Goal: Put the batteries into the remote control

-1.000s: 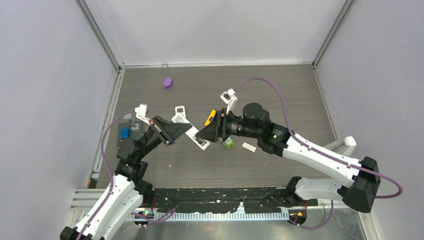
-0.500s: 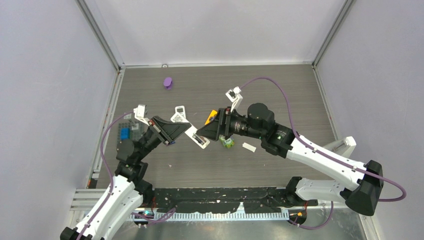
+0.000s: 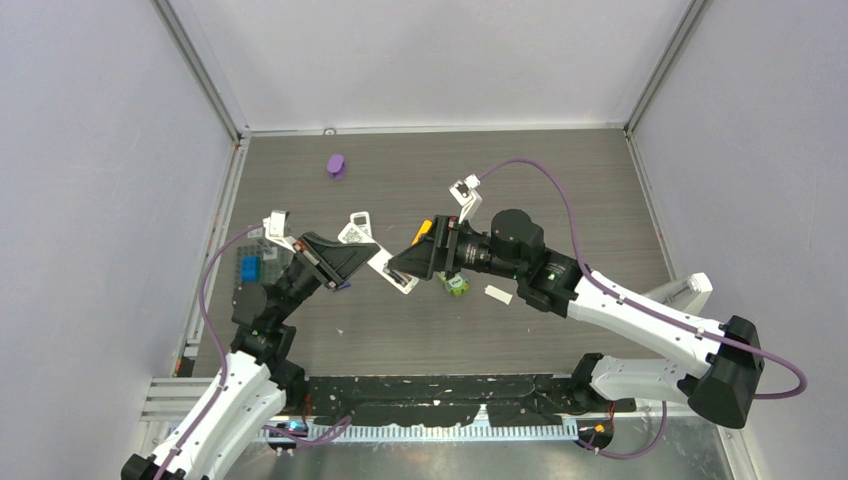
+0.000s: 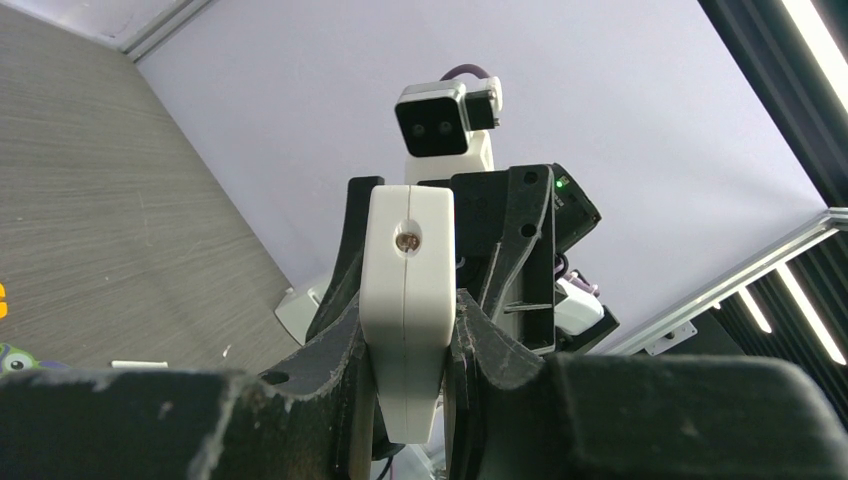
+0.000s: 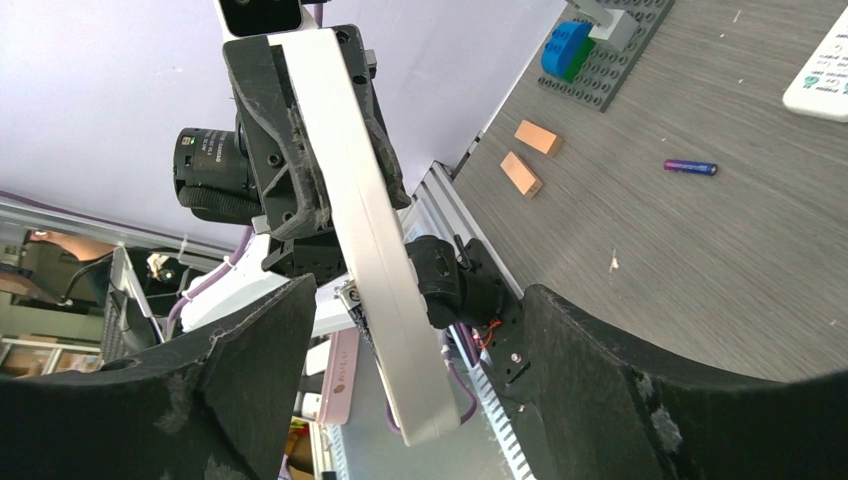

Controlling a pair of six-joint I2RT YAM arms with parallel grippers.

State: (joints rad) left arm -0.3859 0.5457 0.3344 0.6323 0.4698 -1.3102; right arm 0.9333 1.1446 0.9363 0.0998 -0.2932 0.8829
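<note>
My left jaws clamp the white remote [image 4: 407, 270], raised off the tabletop [image 5: 700, 250]. My right jaws stand wide on either side of it. A purple battery [image 5: 690, 167] lies on the tabletop.

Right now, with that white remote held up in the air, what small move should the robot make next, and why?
Probably close the right end effector on the remote. The left end effector clamps it around the middle, the right one's fingers stand open on either side of it, and a purple battery lies unloaded on the table.
</note>
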